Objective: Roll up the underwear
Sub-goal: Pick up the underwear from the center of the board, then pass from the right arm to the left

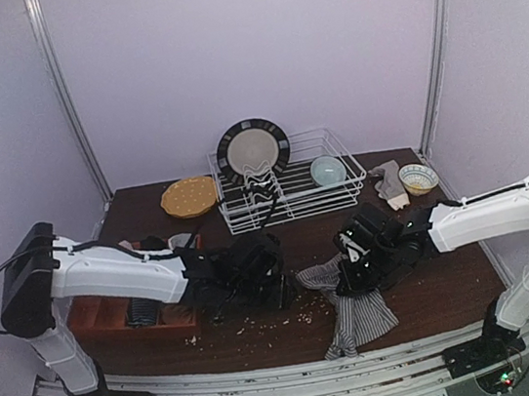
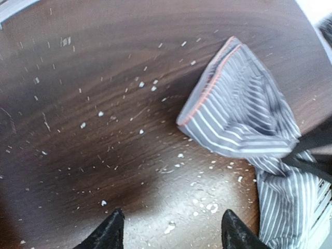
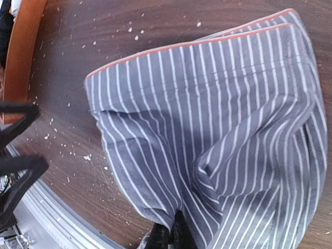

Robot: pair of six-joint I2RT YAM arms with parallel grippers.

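My R pincer (image 3: 168,236) is pinched tight on striped underwear (image 3: 218,119); L pincer (image 2: 171,231) is half-open, empty, over counter (image 2: 93,104). Grab step; next, spread flat w/ both, then roll.

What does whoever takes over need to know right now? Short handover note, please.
Right gripper: shut, pinching an edge of the striped underwear.
Left gripper: open and empty, over the bare table just left of the garment.
Garment: lies crumpled on the near centre-right of the table, orange-trimmed edge showing, not rolled.
Done: only the grip is taken.
Left: the whole roll; no fold or turn is started.
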